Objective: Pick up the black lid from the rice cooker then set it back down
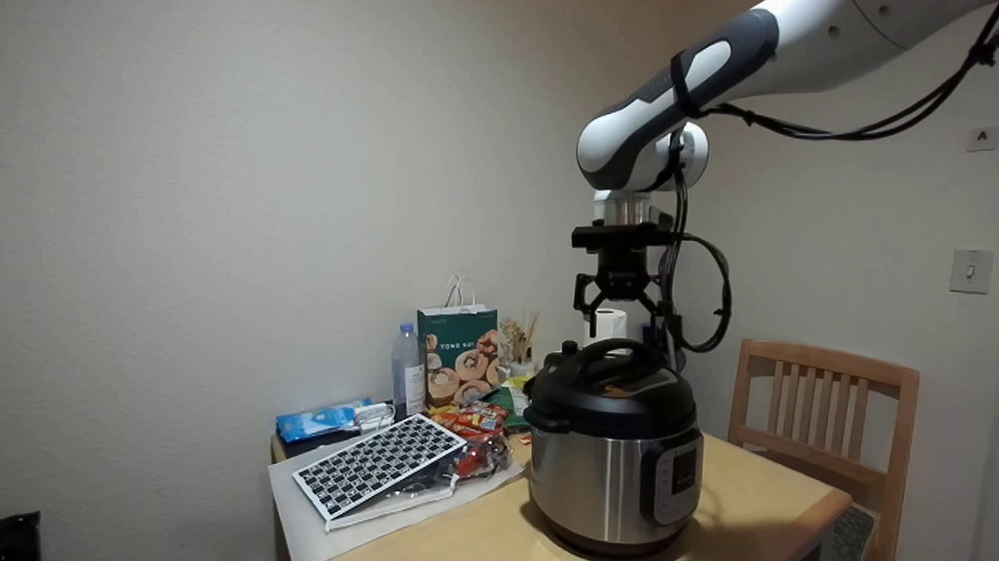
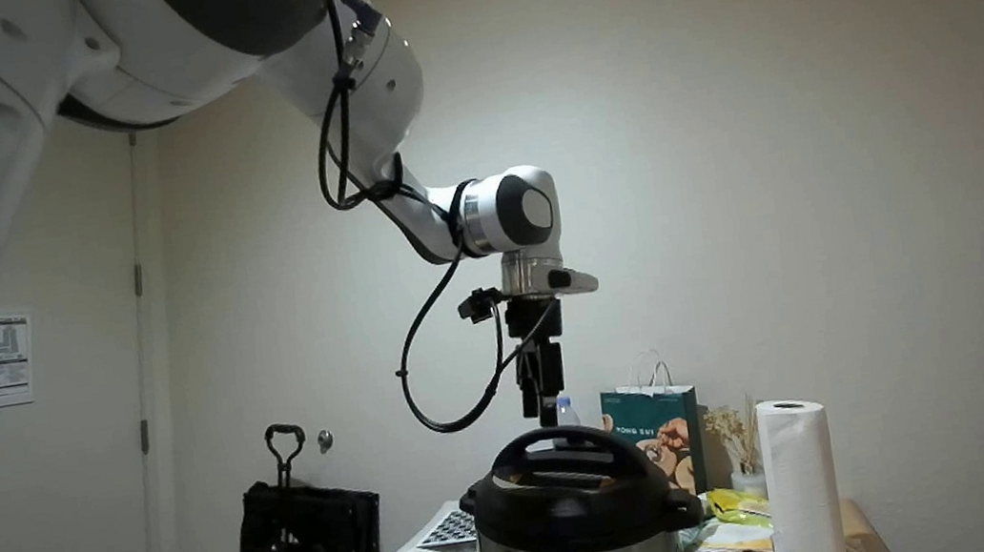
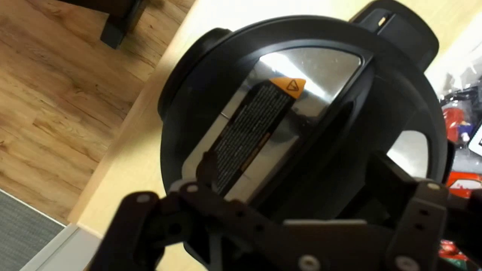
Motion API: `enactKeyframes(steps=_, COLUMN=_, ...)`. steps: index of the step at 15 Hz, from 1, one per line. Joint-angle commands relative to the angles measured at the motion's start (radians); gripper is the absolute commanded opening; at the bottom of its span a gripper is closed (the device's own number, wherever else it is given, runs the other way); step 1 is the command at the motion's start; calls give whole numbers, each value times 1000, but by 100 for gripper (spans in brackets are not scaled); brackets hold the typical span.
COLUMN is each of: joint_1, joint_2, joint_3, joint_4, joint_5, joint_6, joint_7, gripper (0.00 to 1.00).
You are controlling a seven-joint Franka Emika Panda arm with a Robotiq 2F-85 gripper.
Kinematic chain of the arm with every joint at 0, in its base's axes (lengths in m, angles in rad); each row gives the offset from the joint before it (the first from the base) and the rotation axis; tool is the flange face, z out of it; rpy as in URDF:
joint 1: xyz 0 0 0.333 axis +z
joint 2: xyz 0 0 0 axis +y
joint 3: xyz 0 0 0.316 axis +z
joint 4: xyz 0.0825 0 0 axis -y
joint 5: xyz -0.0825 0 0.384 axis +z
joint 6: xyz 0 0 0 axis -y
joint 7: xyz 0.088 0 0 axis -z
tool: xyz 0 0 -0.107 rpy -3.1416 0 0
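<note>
Rice cooker (image 1: 583,486), squat cylinder, shiny steel body; black lid (image 1: 620,408), round and domed, seated on top.
Lid smooth, with arched handle (image 2: 607,446). Arm (image 1: 750,43) slanting downward, wrist vertical; gripper (image 1: 627,321) pointing down above the lid, fingers (image 3: 388,169) spread apart, contact with the handle not discernible. Pale table (image 3: 135,158): in the wrist view, a strip of tabletop separates cooker from edge; glossy packets (image 3: 465,184) near the opposite side.

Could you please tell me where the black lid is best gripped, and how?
I'd grip the black lid by its arched handle, coming straight down from above, since the arch stands up beneath the open gripper. The wrist view shows it running diagonally across the gripper's closing direction, so a turn until the jaws face its long sides would probably help.
</note>
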Motion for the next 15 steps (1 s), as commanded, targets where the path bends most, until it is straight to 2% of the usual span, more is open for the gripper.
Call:
enactKeyframes(steps=1, joint_1=-10, joint_2=36, joint_3=-10, joint_4=53, joint_5=5, joint_6=23, joint_7=96, gripper=100)
enactKeyframes(steps=2, joint_1=-13, joint_2=47, joint_3=-6, joint_4=69, joint_5=21, joint_6=-8, joint_7=100, gripper=100)
enactKeyframes(steps=3, joint_1=-10, joint_2=22, joint_3=-3, joint_4=38, joint_5=-3, joint_6=5, joint_7=63, gripper=100)
enactKeyframes(steps=6, joint_1=-9, joint_2=26, joint_3=-1, joint_4=43, joint_5=-3, joint_6=5, joint_7=66, gripper=100)
enactKeyframes(steps=11, joint_1=16, joint_2=73, joint_3=-28, joint_4=77, joint_5=-49, joint_6=1, joint_7=387, gripper=100)
enactKeyframes(steps=15, joint_1=15, joint_2=116, joint_3=-18, joint_4=115, joint_5=-66, joint_6=-14, joint_7=484, gripper=100)
